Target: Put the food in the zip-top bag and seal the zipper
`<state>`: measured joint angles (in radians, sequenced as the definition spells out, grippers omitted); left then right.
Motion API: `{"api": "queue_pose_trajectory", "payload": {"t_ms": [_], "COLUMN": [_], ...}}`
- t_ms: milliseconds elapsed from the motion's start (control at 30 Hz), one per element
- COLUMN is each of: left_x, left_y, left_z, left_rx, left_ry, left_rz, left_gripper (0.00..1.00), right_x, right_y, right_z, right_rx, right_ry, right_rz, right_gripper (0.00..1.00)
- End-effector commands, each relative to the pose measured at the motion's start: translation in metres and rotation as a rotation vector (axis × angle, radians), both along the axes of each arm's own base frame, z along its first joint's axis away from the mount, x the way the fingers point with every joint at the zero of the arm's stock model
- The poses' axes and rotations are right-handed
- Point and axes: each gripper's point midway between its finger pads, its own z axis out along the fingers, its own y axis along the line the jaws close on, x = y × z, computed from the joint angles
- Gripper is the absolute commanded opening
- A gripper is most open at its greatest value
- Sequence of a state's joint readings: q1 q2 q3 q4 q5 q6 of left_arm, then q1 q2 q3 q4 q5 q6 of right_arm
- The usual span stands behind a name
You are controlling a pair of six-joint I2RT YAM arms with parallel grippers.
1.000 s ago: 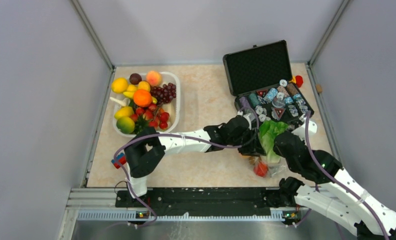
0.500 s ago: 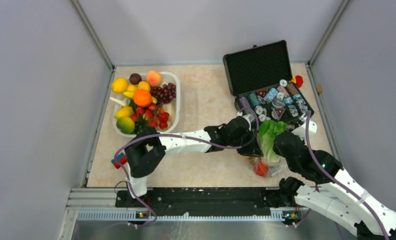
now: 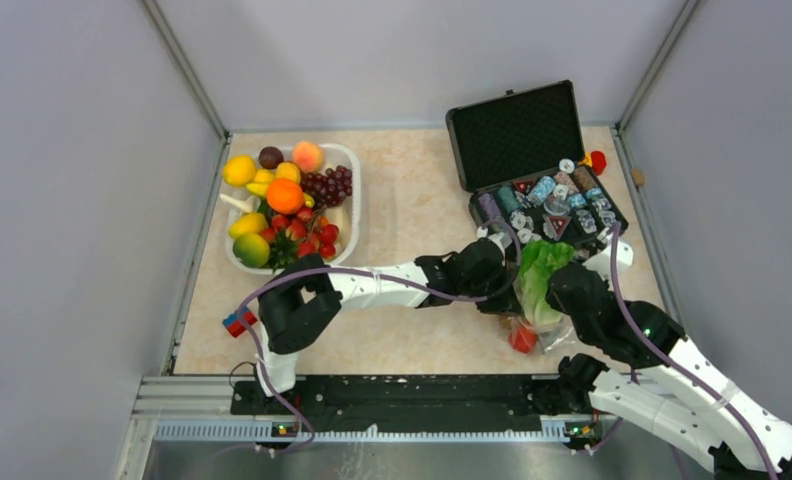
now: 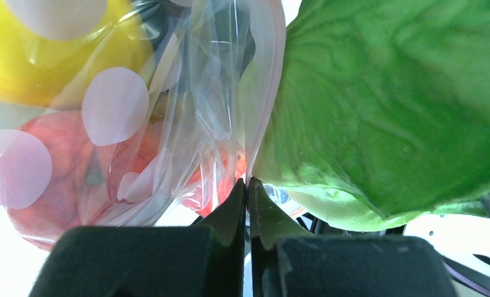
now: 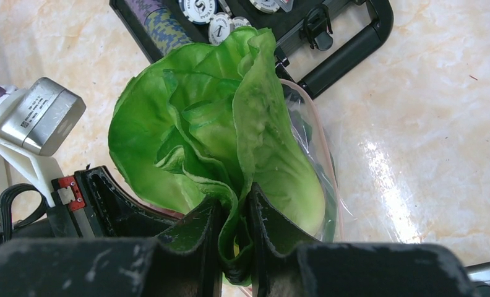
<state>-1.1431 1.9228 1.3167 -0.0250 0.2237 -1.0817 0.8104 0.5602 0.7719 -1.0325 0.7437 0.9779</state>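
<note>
The clear zip-top bag (image 3: 534, 335) lies near the front right of the table, with a red-orange fruit (image 3: 522, 338) and a yellow fruit (image 4: 44, 55) inside. My left gripper (image 4: 247, 182) is shut on the bag's pink-edged mouth (image 4: 268, 93), holding it up. My right gripper (image 5: 235, 207) is shut on a leaf of the green lettuce (image 5: 218, 133), which stands at the bag's mouth, partly inside the plastic (image 5: 320, 154). In the top view the lettuce (image 3: 540, 272) sits between the two grippers. The zipper strip shows only as the pink rim.
An open black case (image 3: 542, 190) of chips stands just behind the bag; its handle (image 5: 344, 52) is close to the lettuce. A white basin (image 3: 350, 215) of toy fruit sits at the back left. A small red and blue object (image 3: 238, 321) lies at the front left edge.
The left arm has come down a little. The lettuce sits much as before at the bag mouth. The right arm has hardly moved.
</note>
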Motion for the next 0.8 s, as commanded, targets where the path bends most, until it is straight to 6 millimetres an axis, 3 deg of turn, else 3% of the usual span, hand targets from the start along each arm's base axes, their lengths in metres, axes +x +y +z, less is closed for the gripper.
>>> {"api": "queue_pose_trajectory", "payload": {"t_ms": [0, 133, 300, 467, 567, 767], "left_x": [0.015, 0.018, 0.033, 0.058, 0.077, 0.096], "left_y": [-0.014, -0.014, 0.001, 0.032, 0.056, 0.091], "left_z": [0.024, 0.043, 0.079, 0.121, 0.138, 0.171], "left_rx": [-0.087, -0.14, -0.163, -0.148, -0.143, -0.192], "left_ry": [-0.104, -0.196, -0.367, -0.508, -0.565, -0.607], "left_rz": [0.014, -0.014, -0.002, 0.069, 0.149, 0.22], "left_gripper": [0.0, 0.0, 0.0, 0.0, 0.0, 0.0], "right_x": [0.003, 0.004, 0.008, 0.006, 0.004, 0.005], "right_y": [0.001, 0.007, 0.037, 0.071, 0.084, 0.115], "right_z": [0.006, 0.007, 0.025, 0.053, 0.057, 0.063], "right_rx": [0.01, 0.016, 0.098, 0.159, 0.15, 0.132], "right_ry": [-0.033, -0.039, -0.111, -0.221, -0.237, -0.284], "right_rz": [0.003, 0.036, 0.2, 0.422, 0.506, 0.68], "right_gripper": [0.01, 0.01, 0.01, 0.0, 0.0, 0.0]}}
